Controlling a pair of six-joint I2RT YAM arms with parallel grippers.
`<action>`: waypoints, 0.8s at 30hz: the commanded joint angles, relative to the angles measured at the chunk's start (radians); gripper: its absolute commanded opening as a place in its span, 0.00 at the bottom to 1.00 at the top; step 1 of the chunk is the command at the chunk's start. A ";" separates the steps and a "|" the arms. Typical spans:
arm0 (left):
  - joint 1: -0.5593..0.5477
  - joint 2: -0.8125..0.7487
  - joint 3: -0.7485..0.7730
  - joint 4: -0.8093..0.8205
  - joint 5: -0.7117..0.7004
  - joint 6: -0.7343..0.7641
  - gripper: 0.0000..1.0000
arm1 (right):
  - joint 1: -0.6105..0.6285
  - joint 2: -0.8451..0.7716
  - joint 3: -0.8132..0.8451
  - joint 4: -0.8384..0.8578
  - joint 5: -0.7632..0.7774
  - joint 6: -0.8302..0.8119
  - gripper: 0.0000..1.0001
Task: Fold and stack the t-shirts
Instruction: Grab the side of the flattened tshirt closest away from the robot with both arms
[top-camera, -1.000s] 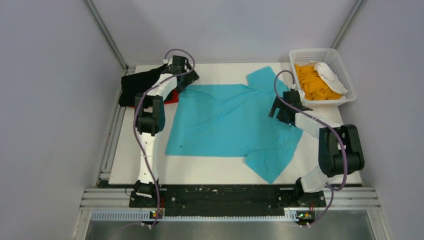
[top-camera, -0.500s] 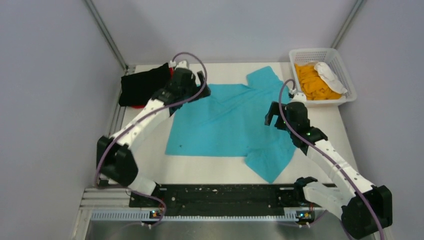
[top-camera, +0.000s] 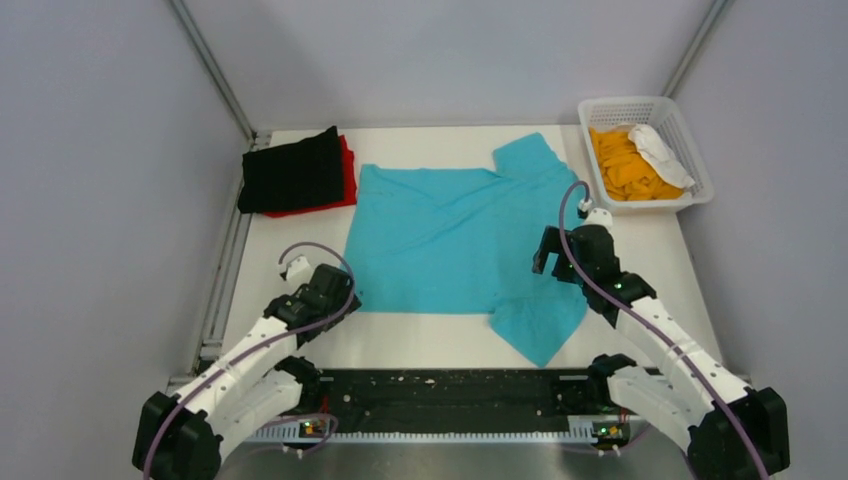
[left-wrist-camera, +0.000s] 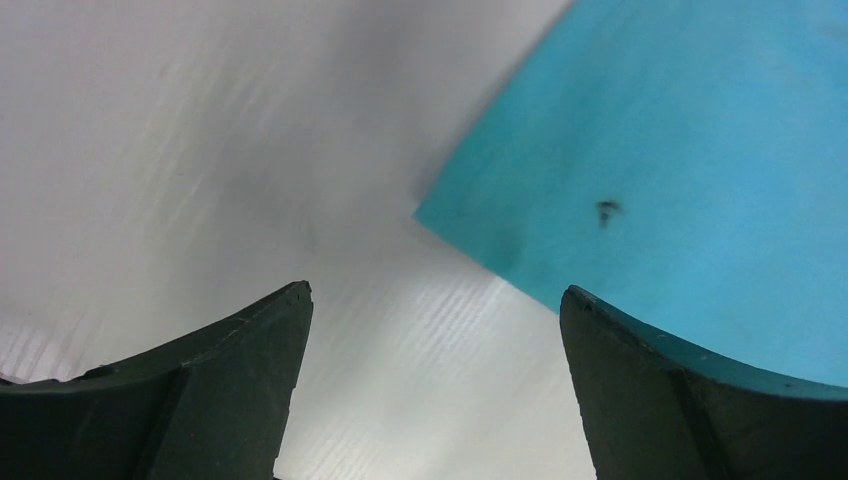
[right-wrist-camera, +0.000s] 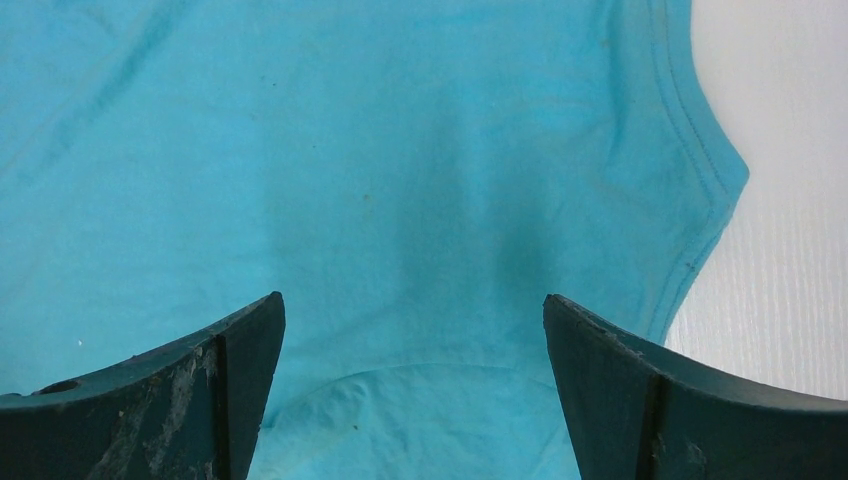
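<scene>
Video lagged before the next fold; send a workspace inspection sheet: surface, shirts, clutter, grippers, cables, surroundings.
Surface: white table, no spills seen.
Job's things: turquoise t-shirt spread flat, centre; black t-shirt folded on red t-shirt, far left; orange t-shirt in the white basket.
Clutter: white basket far right, white cloth inside.
Grippers: left gripper open, over table beside the turquoise shirt's near-left corner; right gripper open above that shirt.
Cables: purple cable looped along each arm, no snag seen.
Surroundings: grey walls; nothing else seen.
</scene>
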 joint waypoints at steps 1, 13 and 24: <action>0.012 -0.055 -0.080 0.072 -0.048 -0.104 0.97 | 0.008 0.012 0.005 0.031 -0.002 0.009 0.99; 0.056 0.157 -0.111 0.321 0.049 -0.075 0.53 | 0.007 0.035 -0.001 0.035 0.027 0.014 0.98; 0.056 0.195 -0.094 0.357 0.084 -0.027 0.00 | 0.007 0.046 0.019 -0.036 0.047 0.026 0.97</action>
